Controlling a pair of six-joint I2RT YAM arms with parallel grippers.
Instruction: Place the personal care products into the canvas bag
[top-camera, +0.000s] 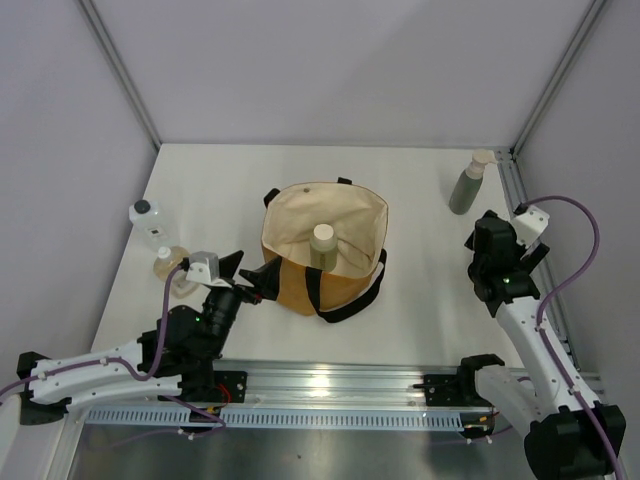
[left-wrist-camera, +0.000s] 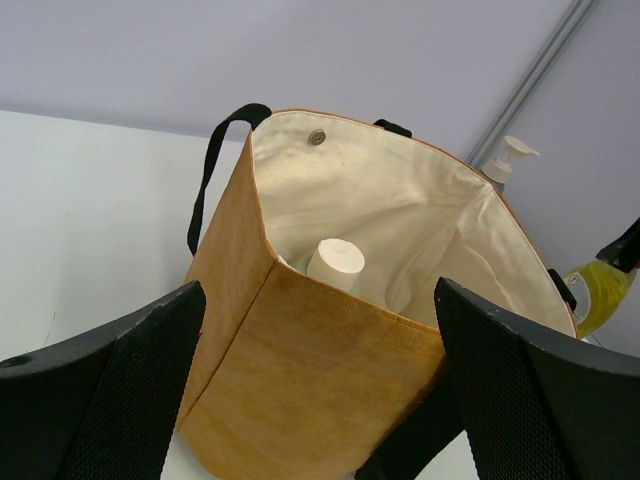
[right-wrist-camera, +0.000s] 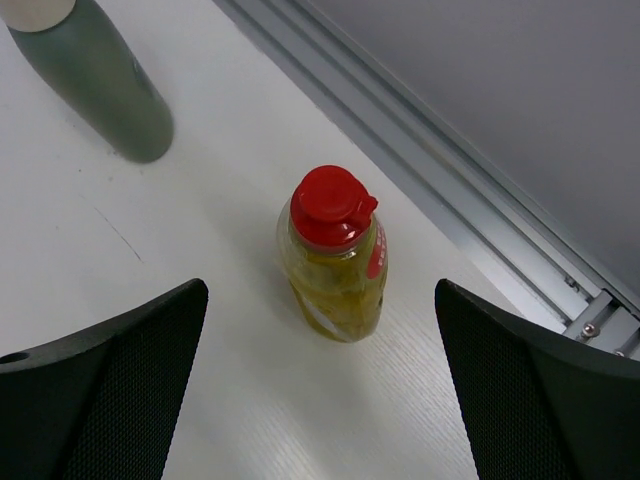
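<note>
**Top view.** Bag (top-camera: 295, 285) stands upright mid-surface (top-camera: 420, 190), mouth propped wide, which suits drops from above. One cream-capped bottle (top-camera: 322, 245) stands inside it. Left of bag: clear bottle (top-camera: 150, 222) and amber bottle (top-camera: 172, 268), both upright, close together, apart from bag. Far right of bag, near the back corner: grey-green bottle (top-camera: 465, 190), upright.

Left arm is held raised, forearm stretched toward bag. Left tool (top-camera: 252, 272) sits just beside the bag's left wall, aimed at it. Right arm is reared up with elbow bent. Right tool (top-camera: 492, 240) points nearer level than down, right of bag and nearer the arm bases than the grey-green bottle. What lies under it is hidden from here.

**Left wrist view.** Fingers (left-wrist-camera: 120, 390) spread wide, nothing between them. Bag wall fills the gap ahead; no contact seen. View runs up over the rim, with the cream cap showing against the lining. Judged: this tool carries nothing, and the amber bottle is its nearest pickup.

**Right wrist view.** Yellow bottle (right-wrist-camera: 335, 265) stands upright on the surface, centred ahead of spread fingers (right-wrist-camera: 520, 390), untouched. Grey-green bottle is beside it, apart. Judged: right tool is lined up at a slant for a pinch from the side on the yellow bottle. Its red cap is narrow and the body wider, so a grip lower down looks safer. Tally: one bottle in the bag, four outside.
</note>
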